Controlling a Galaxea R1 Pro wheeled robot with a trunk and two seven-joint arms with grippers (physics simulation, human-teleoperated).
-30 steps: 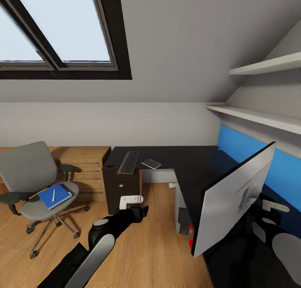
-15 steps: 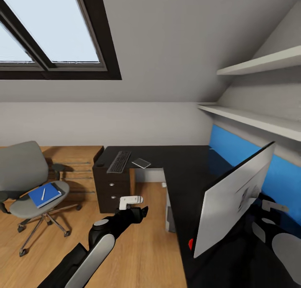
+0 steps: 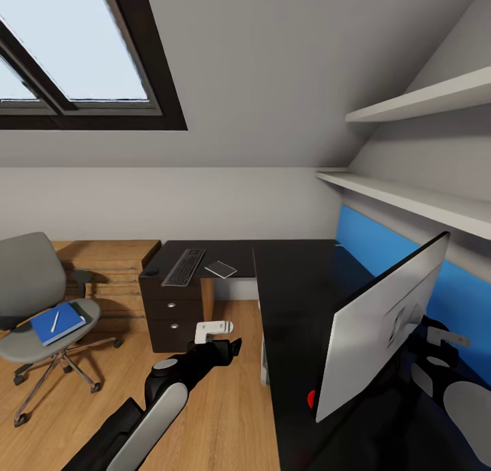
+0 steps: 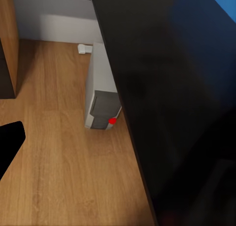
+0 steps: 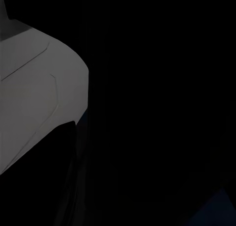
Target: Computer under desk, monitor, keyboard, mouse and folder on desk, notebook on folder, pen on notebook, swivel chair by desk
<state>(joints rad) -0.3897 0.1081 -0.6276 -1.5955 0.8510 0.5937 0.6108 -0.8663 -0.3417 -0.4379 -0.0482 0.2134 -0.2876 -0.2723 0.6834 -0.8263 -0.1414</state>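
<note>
Left gripper [image 3: 228,346] hangs over the wood floor in the head view, can't tell how far it's open. Right gripper sits behind the monitor [image 3: 378,324], which stands tilted over the black desk [image 3: 293,280]; grip state not clear. Keyboard [image 3: 183,266] and a flat gray rectangular object [image 3: 221,269] lie on the desk's far end. Blue notebook [image 3: 56,323] with a white pen [image 3: 55,321] rests on the swivel chair [image 3: 37,300].

Left wrist view: gray computer [image 4: 101,96] tower with a red light stands under the desk edge [image 4: 162,88].

Right wrist view: mostly dark, just a gray curved panel [image 5: 34,98].
</note>
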